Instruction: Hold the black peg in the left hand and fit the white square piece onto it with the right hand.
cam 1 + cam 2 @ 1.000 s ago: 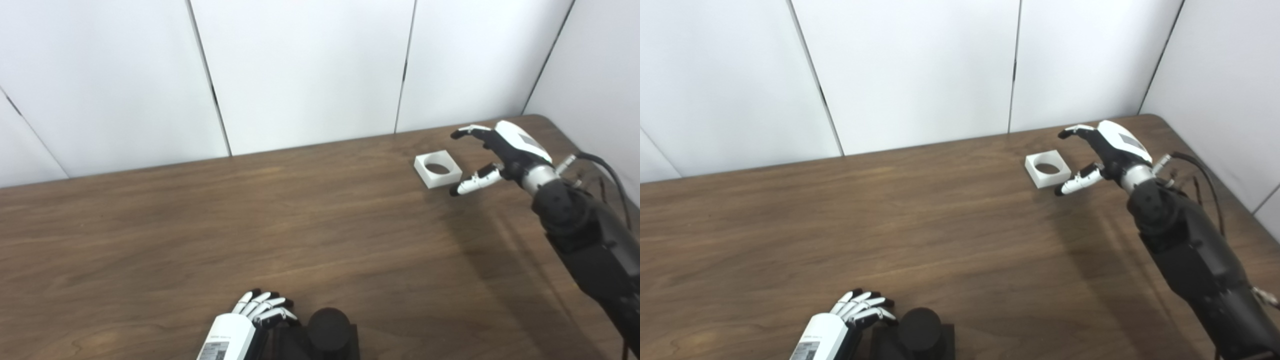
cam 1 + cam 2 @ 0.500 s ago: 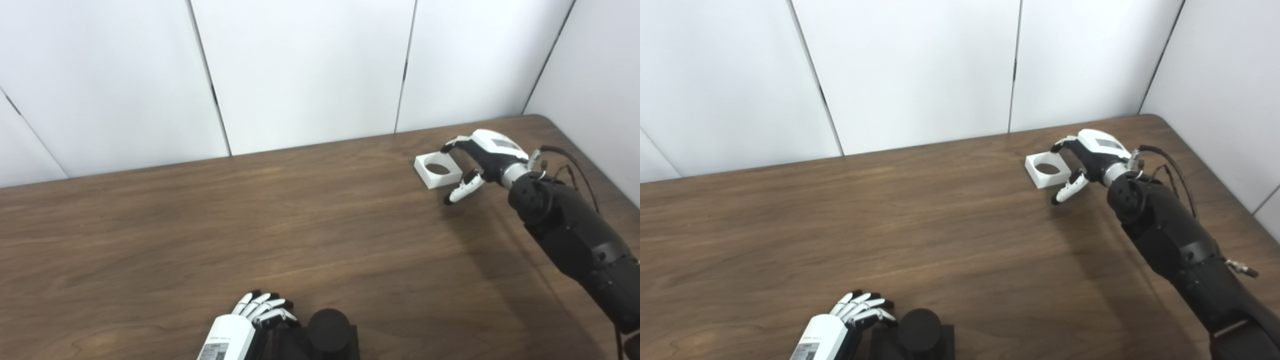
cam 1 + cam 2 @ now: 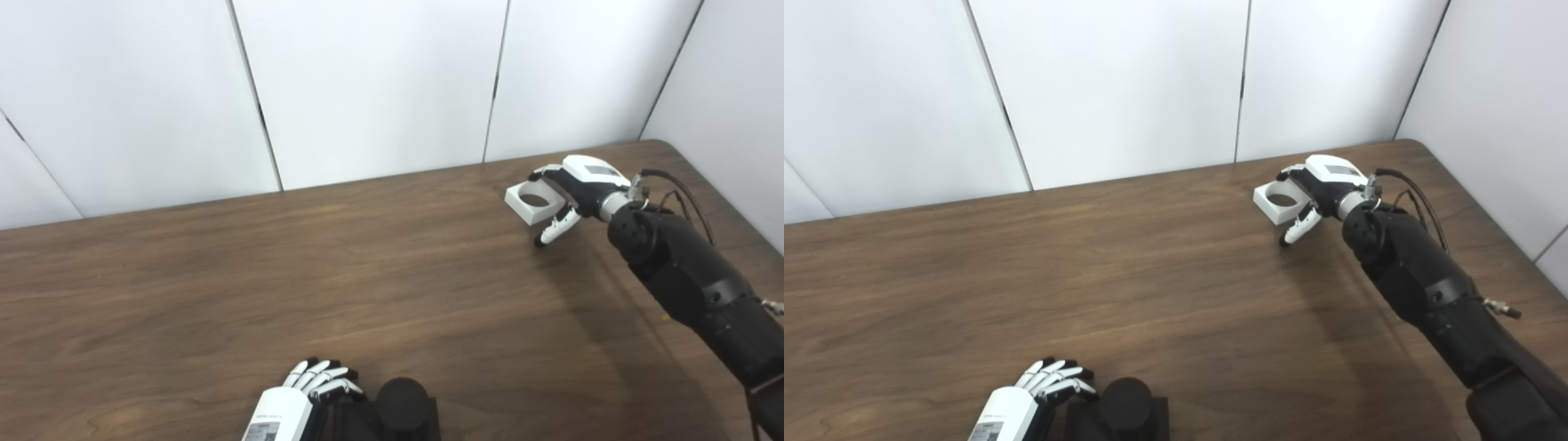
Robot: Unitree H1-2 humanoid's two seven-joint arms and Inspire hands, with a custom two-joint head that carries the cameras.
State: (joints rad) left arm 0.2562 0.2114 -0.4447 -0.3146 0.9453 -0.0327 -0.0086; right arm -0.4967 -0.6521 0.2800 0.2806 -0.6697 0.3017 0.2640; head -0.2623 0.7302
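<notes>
My right hand (image 3: 579, 190) sits at the upper right of the frame, fingers curled over the far right edge of the white square piece (image 3: 531, 204) and thumb reaching along its near side. I cannot tell whether it is a pinch, or how firm a hold there is, if any. The piece lies flat on the desk (image 3: 245, 294). The black peg (image 3: 401, 401) stands upright at the bottom centre, well apart, down and to the left. My left hand (image 3: 306, 398) lies just beside it, fingers curled loosely, not around it yet.
</notes>
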